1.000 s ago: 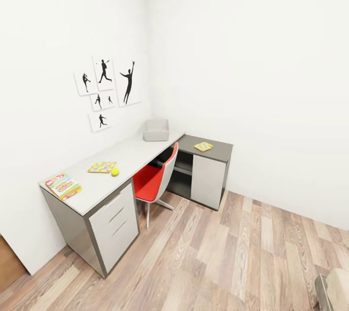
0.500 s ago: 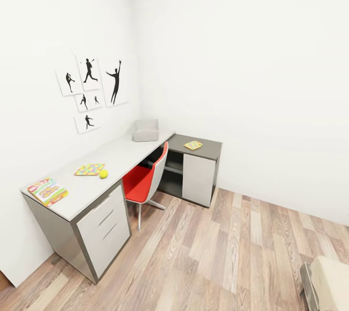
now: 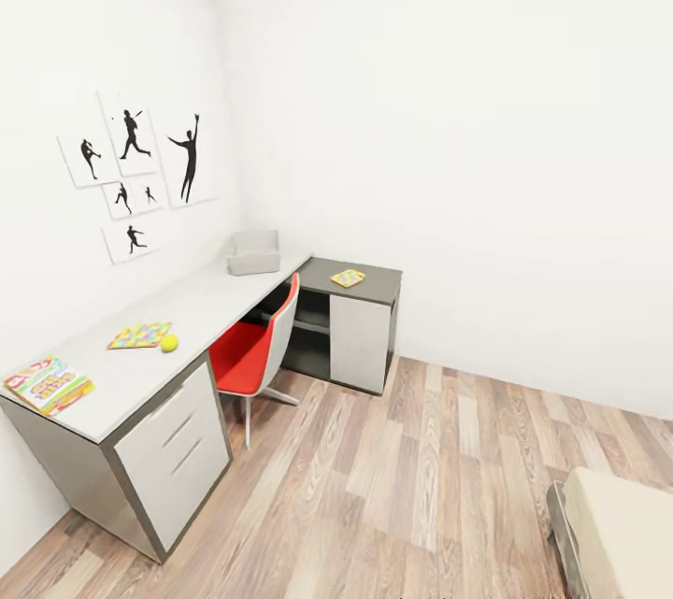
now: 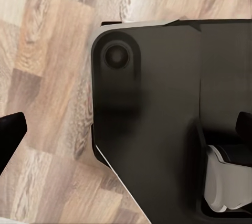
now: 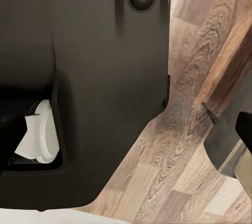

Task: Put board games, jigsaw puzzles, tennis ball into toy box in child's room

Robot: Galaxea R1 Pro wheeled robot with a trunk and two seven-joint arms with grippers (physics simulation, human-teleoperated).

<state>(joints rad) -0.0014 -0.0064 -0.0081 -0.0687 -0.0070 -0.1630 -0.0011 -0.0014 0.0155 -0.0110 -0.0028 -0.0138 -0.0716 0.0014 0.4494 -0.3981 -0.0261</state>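
Well, the long counter (image 3: pixel 201 300) runs along the left wall and turns the corner into a darker-topped section with a white cupboard door. At its near end, right by the edge, lies a yellow-green board game (image 3: pixel 48 385) with red on its cover. Further along sits a jigsaw puzzle (image 3: pixel 139 335) of yellow, pink, blue and green pieces, and the tennis ball (image 3: pixel 169 343) rests just beside its corner, on the side toward the room. The toy box (image 3: pixel 254 255), a light grey bin, stands at the far end of the white top, close against the wall and well apart from the ball. A second jigsaw puzzle (image 3: pixel 348 278) lies on the dark corner section. A red chair (image 3: pixel 254 351) with a grey back is tucked partly under the counter between the drawers and the cupboard. Black silhouette posters (image 3: pixel 136 171) of athletes hang on the wall above. At the lower right, a corner of the bed (image 3: pixel 622 534) with its beige mattress and grey frame shows above the wood-plank floor (image 3: pixel 421 468).

In the left wrist view the left hand's dark fingertips (image 4: pixel 10 132) show at opposite edges, spread wide over the robot's dark base and the planks. In the right wrist view both dark tips of the right hand (image 5: pixel 244 125) show at opposite edges, spread wide.
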